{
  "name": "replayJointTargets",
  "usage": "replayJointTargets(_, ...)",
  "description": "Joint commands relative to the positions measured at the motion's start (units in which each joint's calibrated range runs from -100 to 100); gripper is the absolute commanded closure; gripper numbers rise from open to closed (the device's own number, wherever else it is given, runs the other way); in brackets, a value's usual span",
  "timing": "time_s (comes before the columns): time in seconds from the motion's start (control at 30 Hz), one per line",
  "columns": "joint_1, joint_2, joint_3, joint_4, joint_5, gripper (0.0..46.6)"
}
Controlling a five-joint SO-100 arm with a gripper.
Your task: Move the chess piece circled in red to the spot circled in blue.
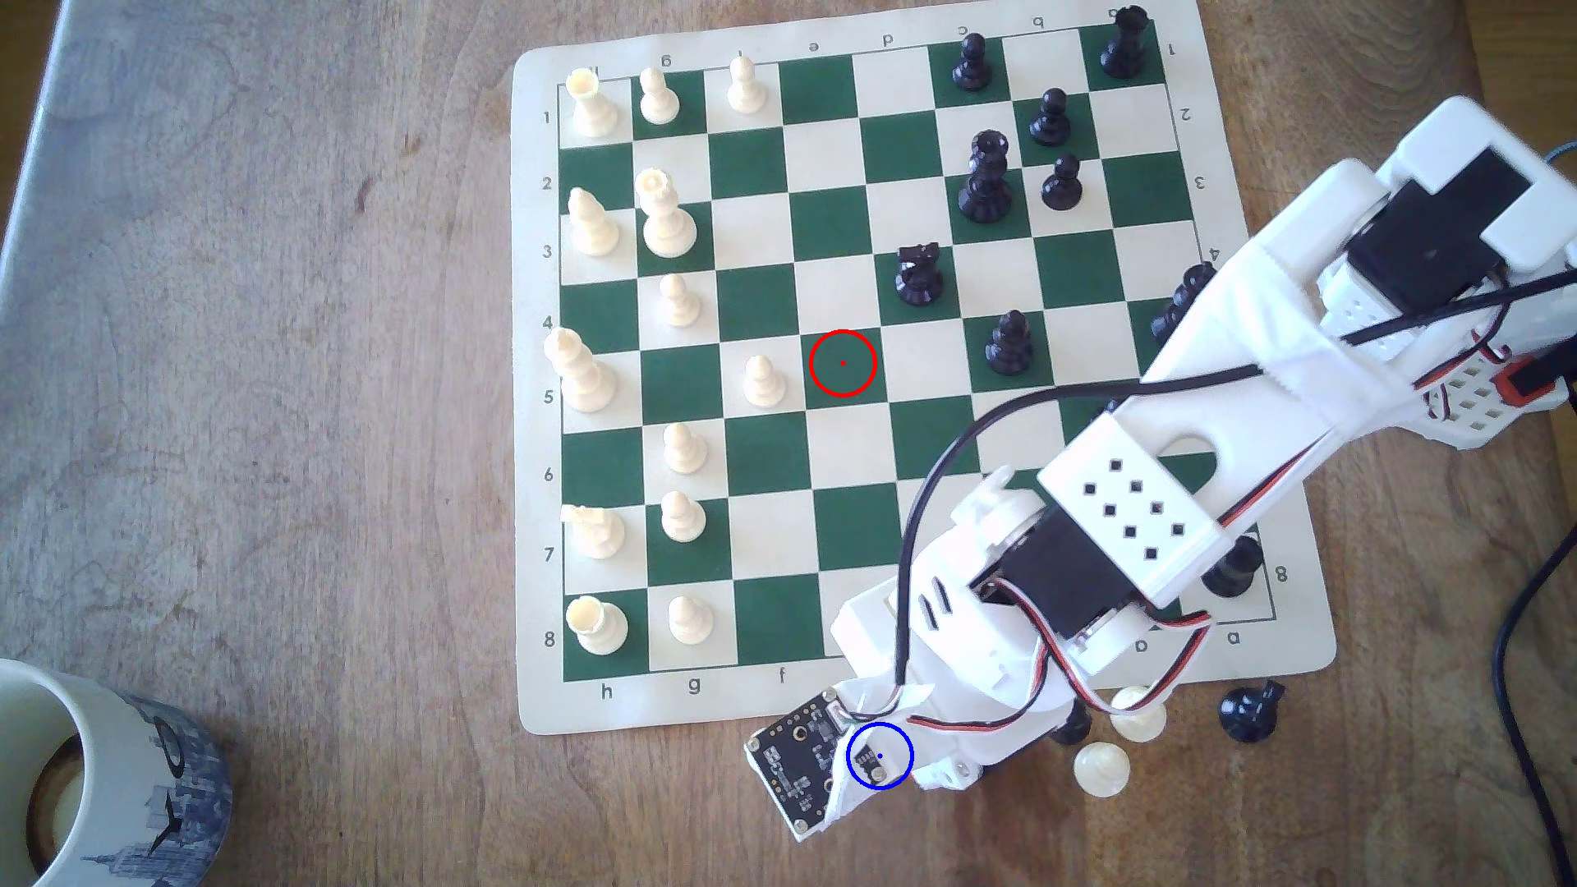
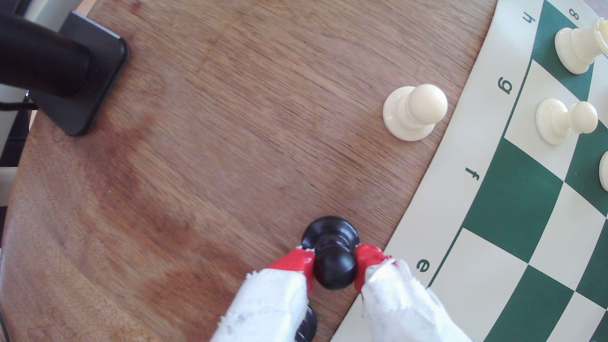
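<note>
The chess piece circled in red, a small glossy black pawn (image 2: 330, 230), sits between my red-tipped fingertips (image 2: 301, 263). My gripper (image 2: 334, 263) is shut on its round head and neck. The pawn is upright over bare brown wood, just off the mat edge by the letter "e"; I cannot tell whether its base touches the wood. In the exterior view the red ring (image 1: 843, 362) surrounds a bare green square. There the blue ring (image 1: 880, 756), the spot circled in blue, lies over my wrist's camera board (image 1: 794, 759), just off the mat's near edge, so the wood under it is hidden.
The green and cream chess mat (image 1: 529, 426) holds several cream and black pieces. Off the mat, a cream pawn (image 2: 413, 111) stands on the wood, and another black piece (image 2: 307, 324) sits close under one finger. A mug (image 1: 85, 768) and a black stand (image 2: 75, 75) are farther off.
</note>
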Motion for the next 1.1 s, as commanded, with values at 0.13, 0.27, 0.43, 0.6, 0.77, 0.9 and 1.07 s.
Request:
replayJointTargets(0.13, 1.36, 0.52, -6.12, -1.89, 0.15, 44.9)
replayJointTargets(0.27, 1.75, 1.20, -6.21, -1.89, 0.29, 44.3)
replayJointTargets(0.43, 1.90, 0.69, -5.57, -0.99, 0.20, 29.7)
replayJointTargets(0.6, 2.68, -4.49, -2.76, -1.32, -0.05, 27.0)
replayJointTargets(0.77, 6.83, -16.29, 9.03, -11.23, -0.59, 26.9)
replayJointTargets(0.9, 9.25, -23.00, 14.28, -12.37, -0.59, 27.0)
replayJointTargets(1.07, 10.04, -36.58, 33.50, -29.66, -0.59, 27.0)
